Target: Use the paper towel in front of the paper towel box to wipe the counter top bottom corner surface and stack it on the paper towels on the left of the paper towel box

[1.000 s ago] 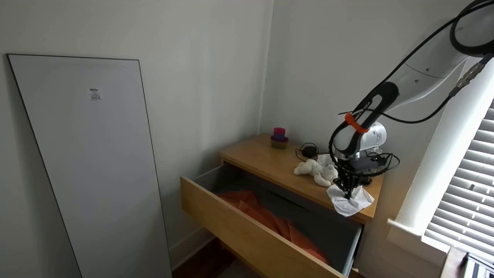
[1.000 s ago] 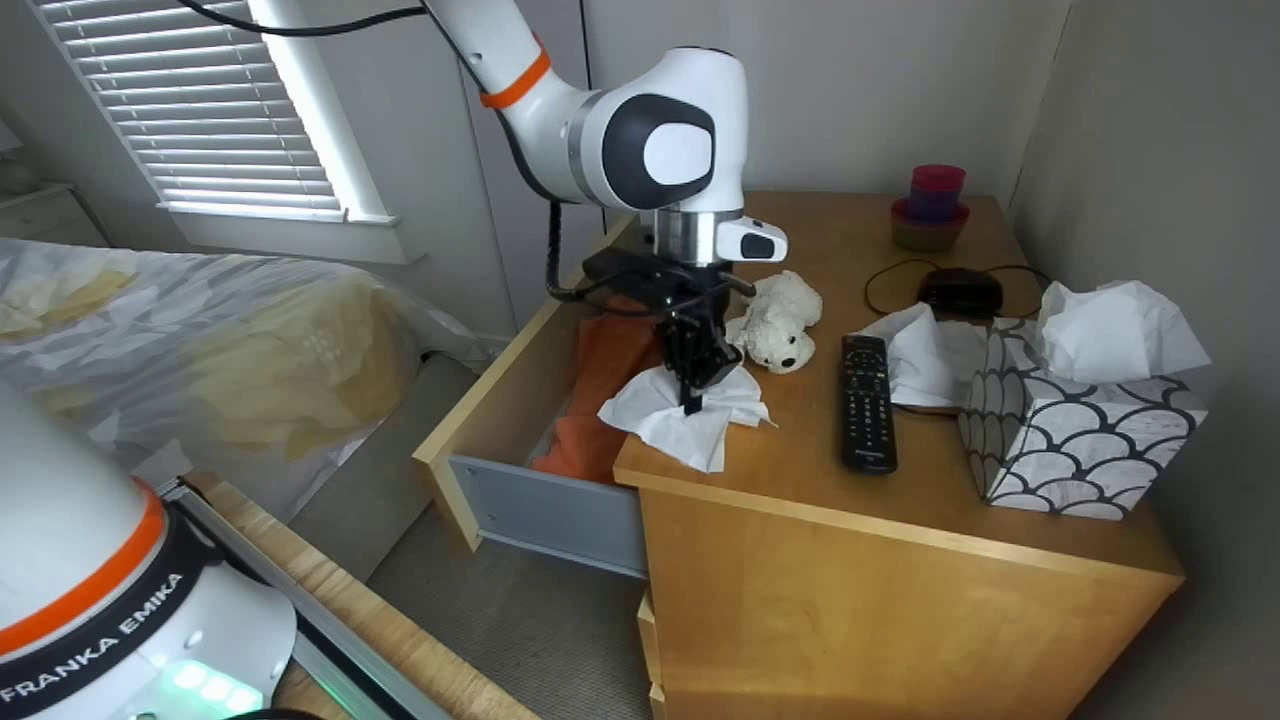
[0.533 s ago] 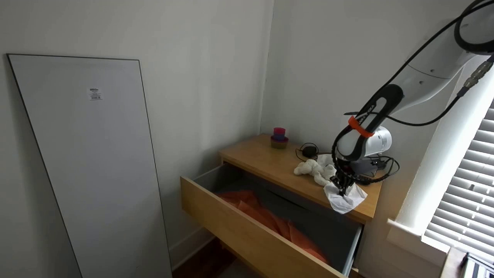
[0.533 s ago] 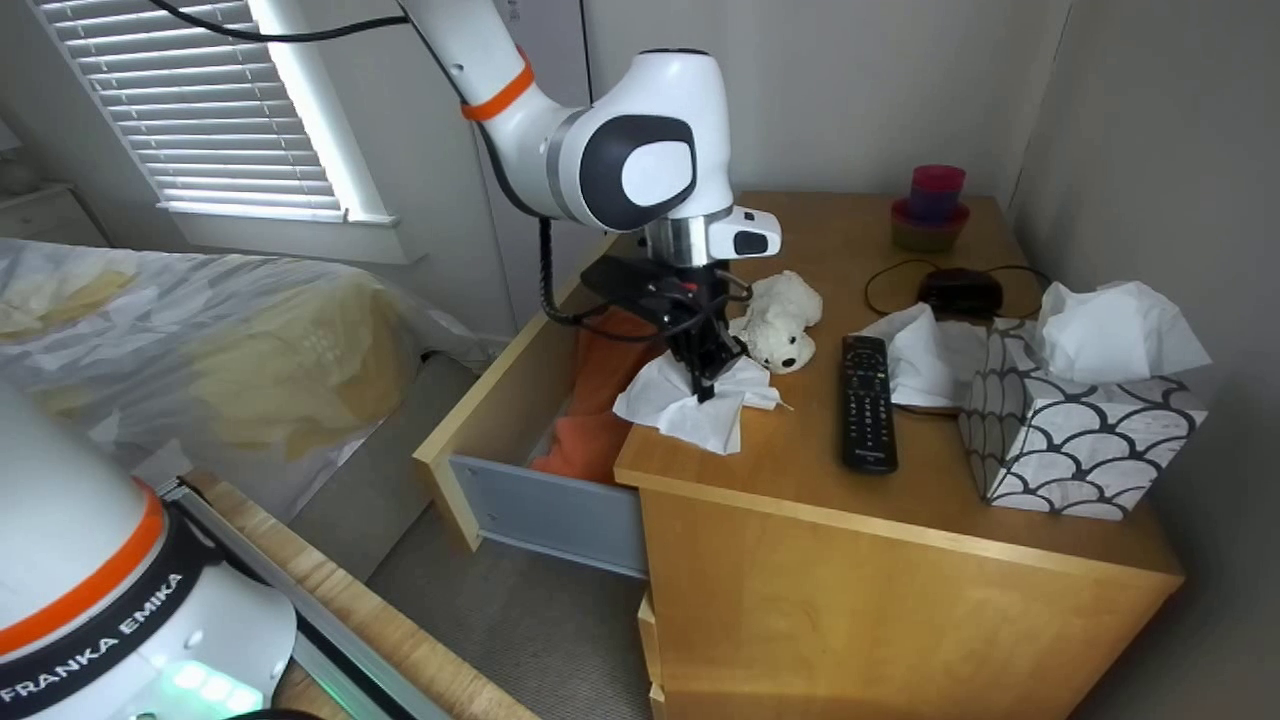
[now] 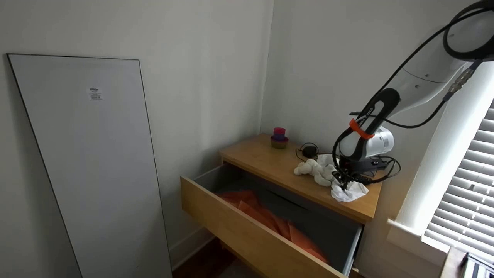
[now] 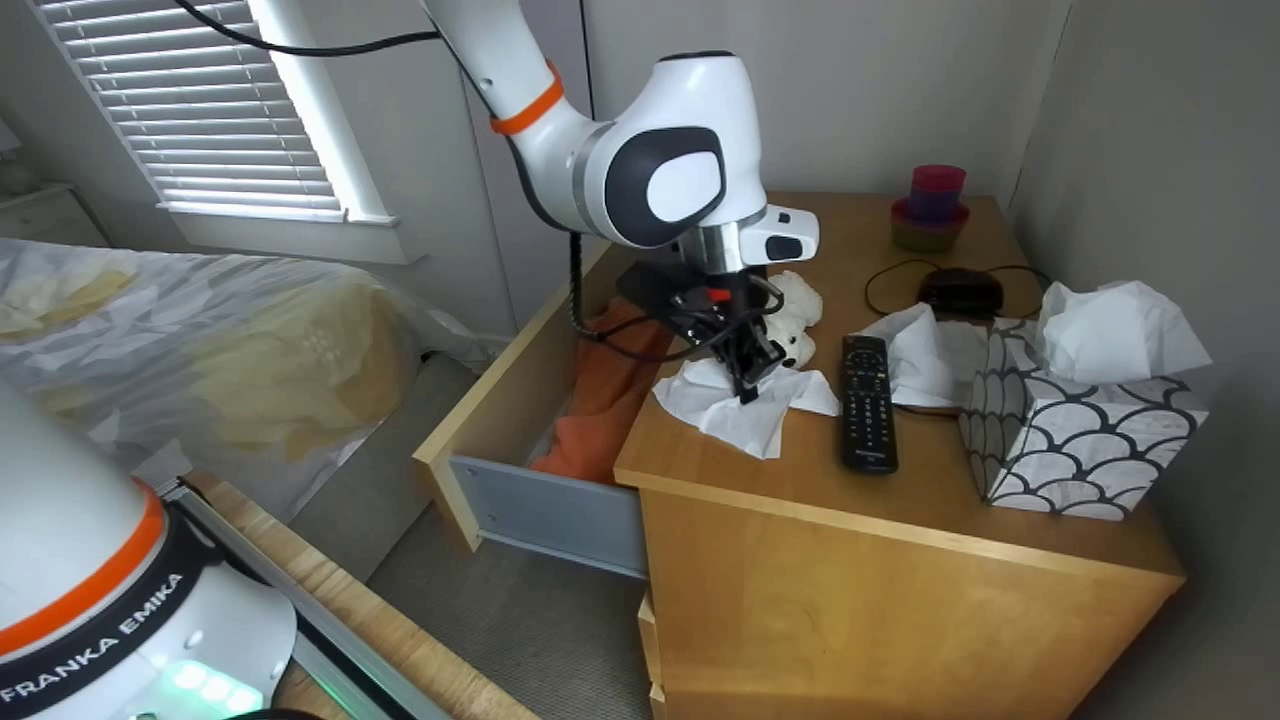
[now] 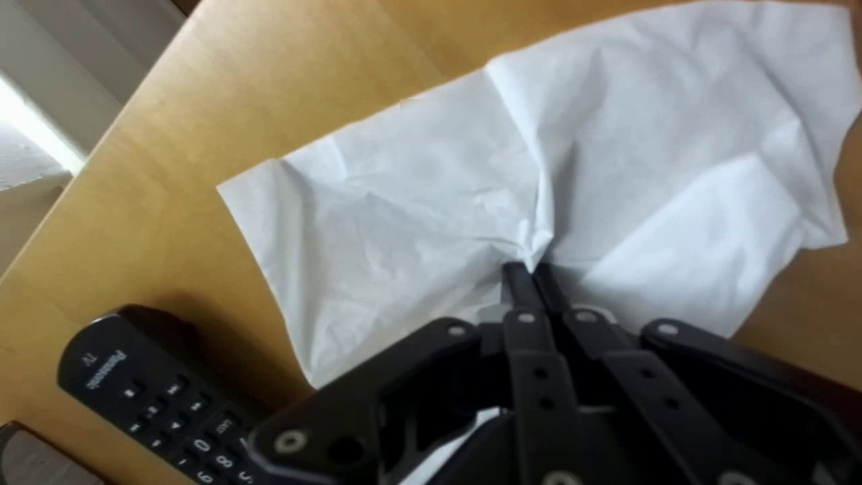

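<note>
Whereas the paper towel [image 7: 465, 195] earlier hung partly off the counter top [image 6: 810, 465], the gripper [image 7: 531, 271] now pinches it just inside the front edge. Its long axis points towards the Panasonic remote [image 7: 165, 397].

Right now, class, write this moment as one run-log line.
pincer: shut on paper towel | paper towel: spread over counter top, beside remote | stack on paper towels: not yet done
</note>
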Available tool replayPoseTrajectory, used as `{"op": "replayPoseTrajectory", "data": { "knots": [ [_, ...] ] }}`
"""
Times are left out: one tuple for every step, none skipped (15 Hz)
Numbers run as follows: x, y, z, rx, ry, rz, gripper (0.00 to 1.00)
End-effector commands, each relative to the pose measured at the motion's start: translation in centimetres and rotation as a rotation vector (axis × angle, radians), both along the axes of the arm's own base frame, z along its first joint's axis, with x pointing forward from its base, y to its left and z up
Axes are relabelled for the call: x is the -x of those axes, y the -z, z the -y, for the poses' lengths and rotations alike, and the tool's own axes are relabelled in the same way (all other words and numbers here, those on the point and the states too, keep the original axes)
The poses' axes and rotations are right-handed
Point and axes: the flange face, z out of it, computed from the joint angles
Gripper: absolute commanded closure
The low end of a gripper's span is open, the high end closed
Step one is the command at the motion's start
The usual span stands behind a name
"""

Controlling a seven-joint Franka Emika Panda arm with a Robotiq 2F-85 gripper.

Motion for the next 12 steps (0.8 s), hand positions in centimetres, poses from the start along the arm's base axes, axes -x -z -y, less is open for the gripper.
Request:
{"op": "replayPoseTrajectory", "data": {
  "knots": [
    [0.4,3.0,3.0,0.056,0.112,-0.043,0.99],
    [0.6,3.2,3.6,0.068,0.143,-0.064,0.99],
    [0.8,3.3,3.9,0.076,0.169,-0.088,0.99],
    [1.3,3.5,4.1,0.085,0.193,-0.126,0.99],
    [1.6,3.7,4.0,0.083,0.204,-0.158,0.99],
    [1.8,3.8,3.8,0.080,0.211,-0.192,0.99],
    [2.0,3.9,3.5,0.073,0.213,-0.226,0.99],
    [2.0,4.0,3.1,0.060,0.207,-0.260,0.99],
    [2.3,4.0,2.6,0.047,0.199,-0.293,0.99],
    [2.5,4.2,2.1,0.034,0.183,-0.325,0.99],
    [2.7,4.2,1.6,0.021,0.164,-0.354,0.99],
    [2.8,4.4,1.1,0.007,0.148,-0.383,0.99]
  ]
}}
